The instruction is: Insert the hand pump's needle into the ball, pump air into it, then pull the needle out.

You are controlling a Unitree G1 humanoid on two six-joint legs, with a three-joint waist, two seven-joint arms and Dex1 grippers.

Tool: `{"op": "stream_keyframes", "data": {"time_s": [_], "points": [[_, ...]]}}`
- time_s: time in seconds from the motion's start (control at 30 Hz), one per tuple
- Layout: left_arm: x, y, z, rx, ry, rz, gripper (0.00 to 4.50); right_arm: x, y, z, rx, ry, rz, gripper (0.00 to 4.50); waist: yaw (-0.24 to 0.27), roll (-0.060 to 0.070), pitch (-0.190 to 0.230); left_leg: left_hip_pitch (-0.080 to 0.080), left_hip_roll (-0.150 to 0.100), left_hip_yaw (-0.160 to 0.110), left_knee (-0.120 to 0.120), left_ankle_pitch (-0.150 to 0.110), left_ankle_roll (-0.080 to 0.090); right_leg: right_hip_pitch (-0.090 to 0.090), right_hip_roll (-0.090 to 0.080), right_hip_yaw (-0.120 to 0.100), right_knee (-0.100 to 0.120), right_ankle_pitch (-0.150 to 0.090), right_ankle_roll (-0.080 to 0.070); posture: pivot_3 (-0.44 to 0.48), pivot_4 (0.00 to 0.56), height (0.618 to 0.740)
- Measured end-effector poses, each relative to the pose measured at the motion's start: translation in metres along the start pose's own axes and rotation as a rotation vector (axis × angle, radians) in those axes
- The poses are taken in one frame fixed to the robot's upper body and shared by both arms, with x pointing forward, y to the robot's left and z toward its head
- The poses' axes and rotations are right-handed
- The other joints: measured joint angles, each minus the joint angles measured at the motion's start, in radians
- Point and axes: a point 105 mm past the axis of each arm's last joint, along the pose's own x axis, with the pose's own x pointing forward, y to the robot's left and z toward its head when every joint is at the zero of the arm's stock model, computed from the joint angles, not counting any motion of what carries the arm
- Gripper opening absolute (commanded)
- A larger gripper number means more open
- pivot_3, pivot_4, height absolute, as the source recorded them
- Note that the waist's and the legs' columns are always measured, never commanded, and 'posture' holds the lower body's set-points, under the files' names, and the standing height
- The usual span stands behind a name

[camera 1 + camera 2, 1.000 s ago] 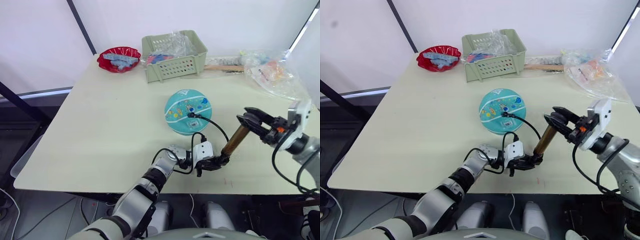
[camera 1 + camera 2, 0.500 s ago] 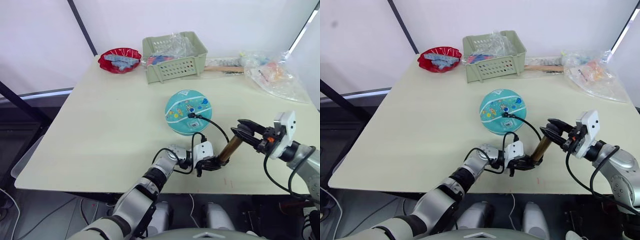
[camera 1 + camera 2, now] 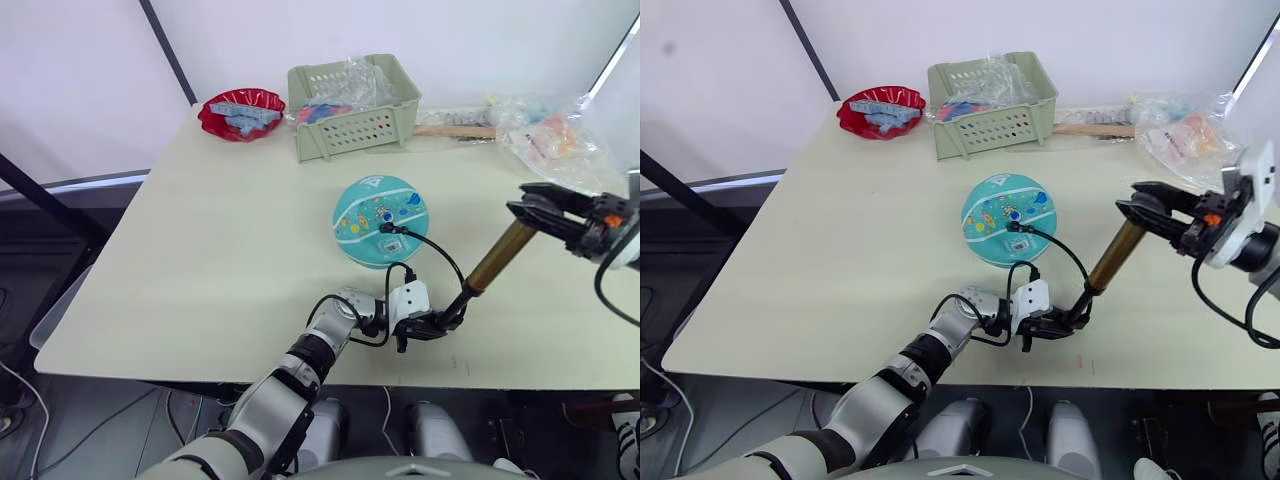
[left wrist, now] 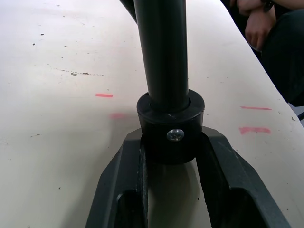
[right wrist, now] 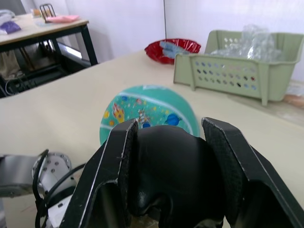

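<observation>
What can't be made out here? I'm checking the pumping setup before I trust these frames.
- The needle: too small in the eye views; only its black fitting on the ball shows.
- The hand pump handle: hidden inside the right gripper.
- Basket contents: crumpled plastic covers them.

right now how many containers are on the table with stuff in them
2. A red bowl sits at the table's far left corner, holding bluish pieces. A green basket stands just to its right, holding clear plastic wrap and colourful items. The plastic bags far right aren't counted.
</observation>
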Motion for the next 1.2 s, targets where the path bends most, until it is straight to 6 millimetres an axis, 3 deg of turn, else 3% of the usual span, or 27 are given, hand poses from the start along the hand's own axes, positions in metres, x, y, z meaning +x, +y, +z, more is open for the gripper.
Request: {"op": "stream_keyframes", "data": {"time_s": [0.17,0.4,0.67,0.93,1.0,1.2], "points": [[0.001,0.001,0.001,0.001,-0.002,0.004,0.95,-0.006,-0.01,0.024,-0.014,-0.035,-0.024,1.66,0.0,0.0,0.001,0.0,0.0,0.0,0.0,0.0,0.0,0.0,0.0,0.0,0.0,0.0,0.0,0.0,0.15,0.74],[0.001,0.003,0.004,0.012,-0.007,0.008,0.95,-0.007,-0.019,0.026,0.049,-0.042,-0.045,1.66,0.0,0.0,0.002,-0.008,0.0,0.001,0.0,0.001,-0.001,-0.01,0.0,0.001,0.002,0.001,-0.001,0.0,0.15,0.74],[0.001,0.002,0.004,0.01,-0.006,0.008,0.95,-0.009,-0.012,0.023,0.023,-0.052,-0.057,1.66,0.0,0.0,0.001,-0.008,0.0,0.001,0.0,0.0,0.0,-0.009,0.0,0.001,0.002,0.0,-0.001,0.0,0.15,0.74],[-0.003,0.004,-0.004,-0.003,0.024,0.024,0.95,-0.003,0.005,-0.013,-0.02,-0.067,-0.055,1.66,-0.008,-0.007,-0.007,0.004,0.003,0.001,-0.001,0.0,0.0,0.001,0.003,0.001,0.003,0.0,0.0,0.0,0.15,0.74],[-0.004,0.004,-0.006,-0.006,0.033,0.026,0.95,0.002,0.012,-0.035,0.015,-0.045,-0.049,1.66,-0.008,-0.01,-0.011,0.007,0.004,0.0,-0.001,0.0,0.0,0.004,0.004,0.0,0.003,0.0,0.0,0.0,0.15,0.74],[-0.004,0.002,-0.008,-0.007,0.038,0.023,0.95,0.011,0.025,-0.076,0.068,0.014,-0.055,1.66,-0.01,-0.011,-0.012,0.014,0.003,0.0,-0.003,0.0,0.0,0.01,0.004,0.001,0.002,-0.003,0.003,0.0,0.15,0.74]]}}
